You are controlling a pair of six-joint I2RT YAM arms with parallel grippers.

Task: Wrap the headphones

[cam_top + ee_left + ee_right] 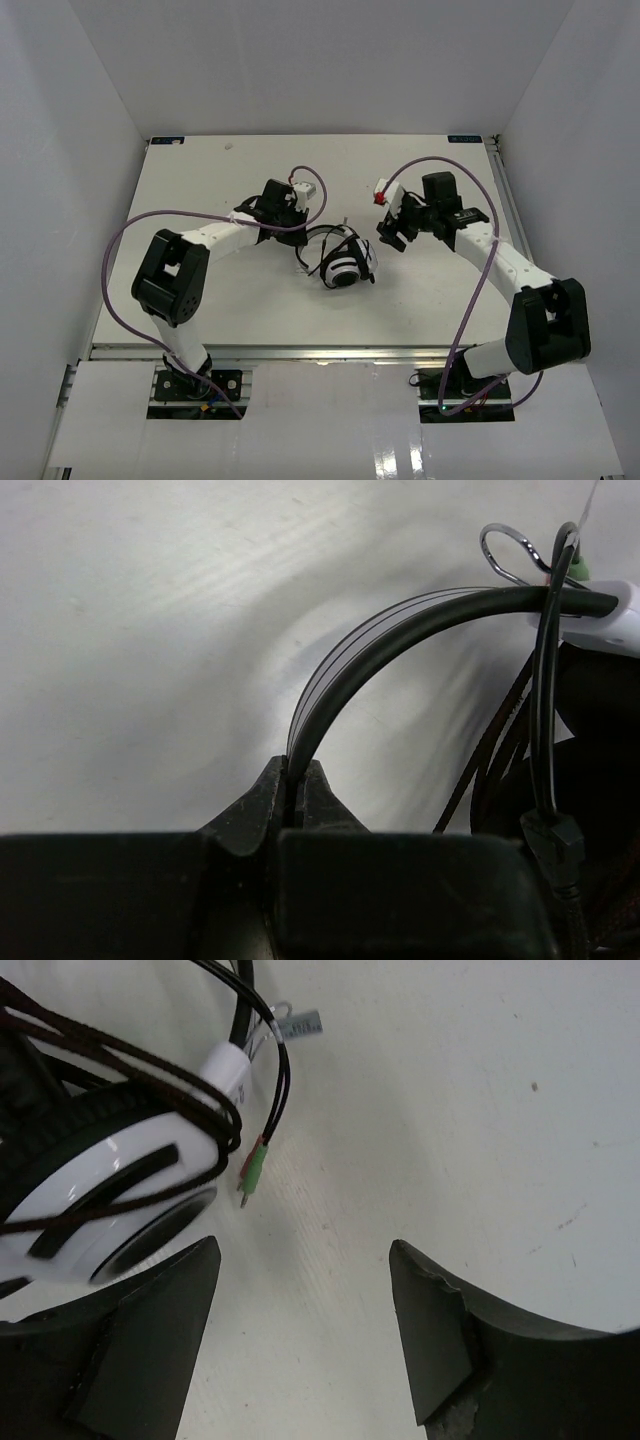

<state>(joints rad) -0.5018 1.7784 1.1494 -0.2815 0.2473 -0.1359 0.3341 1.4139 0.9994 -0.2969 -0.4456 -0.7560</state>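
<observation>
Black cable [284, 1080] wound round the headphones [345, 265] could uncoil, its plug [253, 1170] unpinned: right hand [305, 1260] at two o'clock gapes empty, left hand [297, 780] clenches the headband [400, 630].

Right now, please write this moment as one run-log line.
left gripper: shut on headphones headband | right gripper: open, empty | cable: wound around ear cup | plug: loose

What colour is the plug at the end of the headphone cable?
The plug is light green, with a reddish one beside it; the right wrist view shows it best.
</observation>
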